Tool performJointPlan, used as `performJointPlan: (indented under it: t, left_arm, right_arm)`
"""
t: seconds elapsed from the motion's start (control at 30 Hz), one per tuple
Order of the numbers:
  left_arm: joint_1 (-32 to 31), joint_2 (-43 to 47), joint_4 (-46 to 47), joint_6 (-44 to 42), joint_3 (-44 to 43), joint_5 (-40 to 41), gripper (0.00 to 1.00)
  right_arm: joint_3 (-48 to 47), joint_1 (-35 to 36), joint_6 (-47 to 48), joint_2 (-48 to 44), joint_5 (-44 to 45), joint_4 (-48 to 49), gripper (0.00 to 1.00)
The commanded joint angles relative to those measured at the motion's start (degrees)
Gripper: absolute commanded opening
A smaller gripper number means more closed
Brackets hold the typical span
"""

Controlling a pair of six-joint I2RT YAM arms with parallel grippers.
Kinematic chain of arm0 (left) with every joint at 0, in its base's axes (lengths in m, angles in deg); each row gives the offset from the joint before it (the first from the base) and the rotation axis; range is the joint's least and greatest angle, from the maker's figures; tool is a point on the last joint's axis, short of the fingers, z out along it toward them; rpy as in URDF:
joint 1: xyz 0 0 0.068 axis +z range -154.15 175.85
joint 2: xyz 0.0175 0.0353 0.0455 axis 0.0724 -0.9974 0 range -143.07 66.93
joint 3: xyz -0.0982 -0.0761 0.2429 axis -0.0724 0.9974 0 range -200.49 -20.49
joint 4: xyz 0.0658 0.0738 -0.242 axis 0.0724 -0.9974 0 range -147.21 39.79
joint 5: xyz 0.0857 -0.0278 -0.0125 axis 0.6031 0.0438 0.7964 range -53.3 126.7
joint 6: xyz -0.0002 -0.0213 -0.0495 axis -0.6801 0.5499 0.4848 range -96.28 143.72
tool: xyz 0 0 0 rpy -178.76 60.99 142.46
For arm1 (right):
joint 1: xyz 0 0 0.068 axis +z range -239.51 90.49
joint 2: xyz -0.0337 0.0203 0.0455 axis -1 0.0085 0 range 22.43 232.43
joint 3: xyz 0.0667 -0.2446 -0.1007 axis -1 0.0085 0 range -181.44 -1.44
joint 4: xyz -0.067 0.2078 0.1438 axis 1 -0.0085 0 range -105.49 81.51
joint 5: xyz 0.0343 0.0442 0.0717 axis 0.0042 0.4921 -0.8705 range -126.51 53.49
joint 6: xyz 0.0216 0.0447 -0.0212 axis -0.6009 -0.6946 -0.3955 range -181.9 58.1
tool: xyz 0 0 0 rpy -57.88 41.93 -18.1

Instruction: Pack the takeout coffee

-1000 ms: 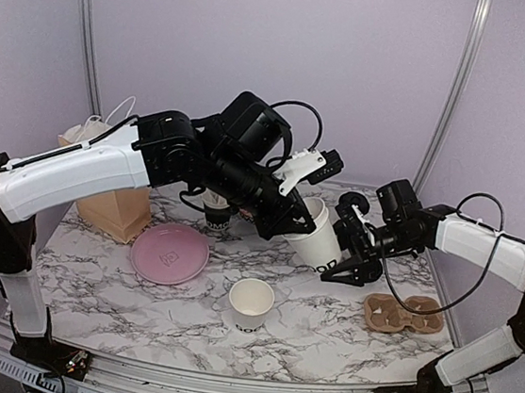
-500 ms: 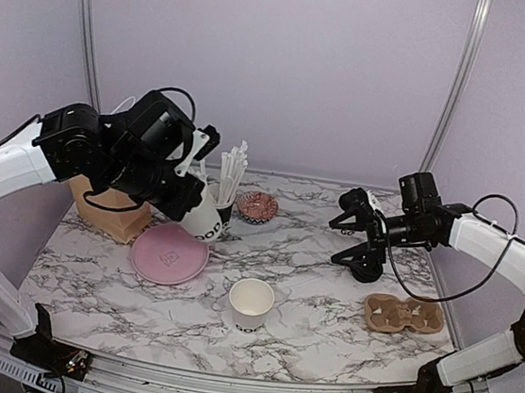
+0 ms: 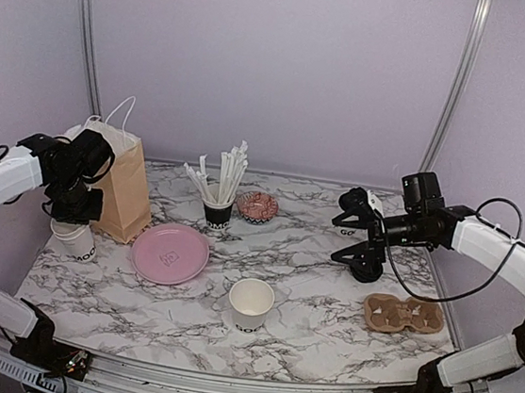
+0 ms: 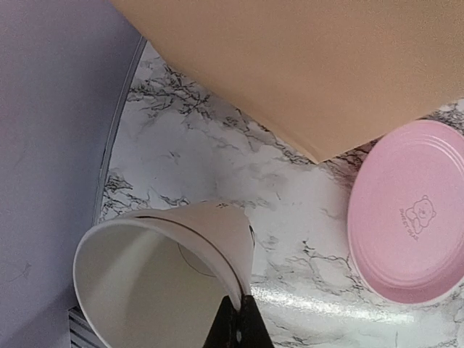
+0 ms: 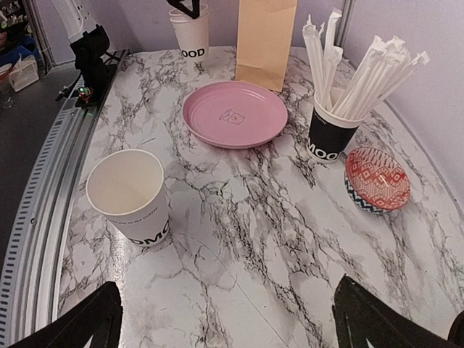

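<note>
Left jaws pinch white, lidless cup (image 4: 145, 279) by its rim.

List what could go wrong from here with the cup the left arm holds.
1. The left tool pinches the cup only by its rim, and the wall looks squeezed there. It may crumple or slip out.
2. The cup sits close to the left edge of the table, so a nudge could push it against the side panel.
3. The paper bag stands upright right beside it, and the arm may knock it over while moving the cup in.
</note>
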Motion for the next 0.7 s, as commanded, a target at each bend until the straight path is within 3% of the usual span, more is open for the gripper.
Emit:
performJointPlan:
  t: [0.0,0.37,0.53,0.67]
  left_arm:
    - [6.3,-1.88,2.9,-4.31,3.39,-2.69,0.0]
    - [12.04,-5.18,5.34,-8.41,5.87,-4.98,0.0]
    - [12.52,-6.0,5.25,-9.0,5.95,-5.76,0.3]
    - [12.23,-3.85,3.13,-8.13,2.95,-6.72,0.42]
  right_arm:
    - [0.15,-0.16,-0.91,-2.01,1.09,1.49,0.99]
    - [0.28,-0.16,-1.47,-1.55,1.69,1.95,0.99]
    - [0.15,-0.16,-2.01,-1.57,1.78,2.07,0.99]
    - [-0.73,-0.23,-6.65,-2.12,6.77,4.62,0.99]
